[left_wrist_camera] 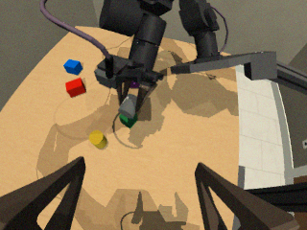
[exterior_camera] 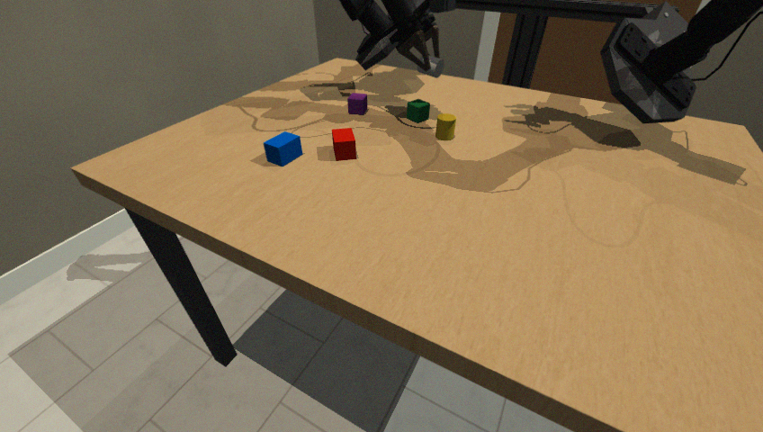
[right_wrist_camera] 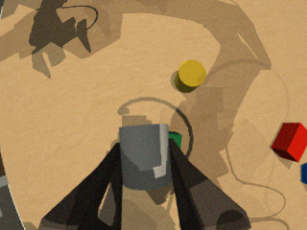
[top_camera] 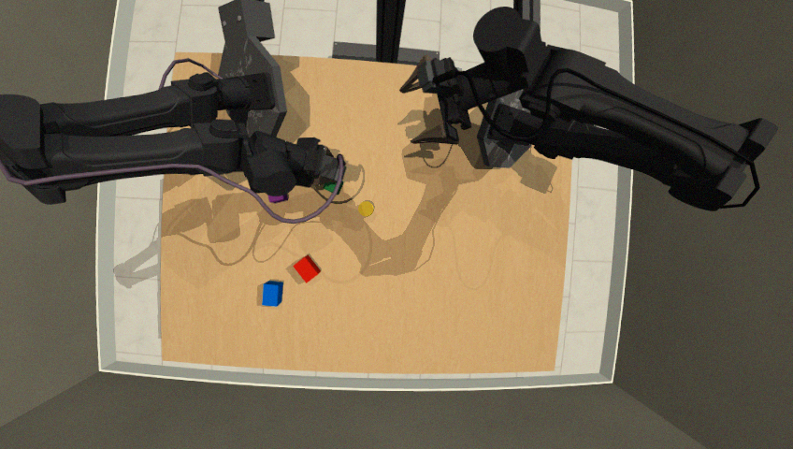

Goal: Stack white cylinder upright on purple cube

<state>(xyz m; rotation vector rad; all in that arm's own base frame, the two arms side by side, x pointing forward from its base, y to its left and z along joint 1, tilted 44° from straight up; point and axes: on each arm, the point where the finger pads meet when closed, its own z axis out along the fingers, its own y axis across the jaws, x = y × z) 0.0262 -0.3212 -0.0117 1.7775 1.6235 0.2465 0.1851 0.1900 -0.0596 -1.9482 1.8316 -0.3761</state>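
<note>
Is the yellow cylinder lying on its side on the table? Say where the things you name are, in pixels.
No, in the exterior view the yellow cylinder (top_camera: 365, 209) (exterior_camera: 445, 127) (left_wrist_camera: 98, 139) (right_wrist_camera: 191, 74) stands upright, its round top facing up.
</note>
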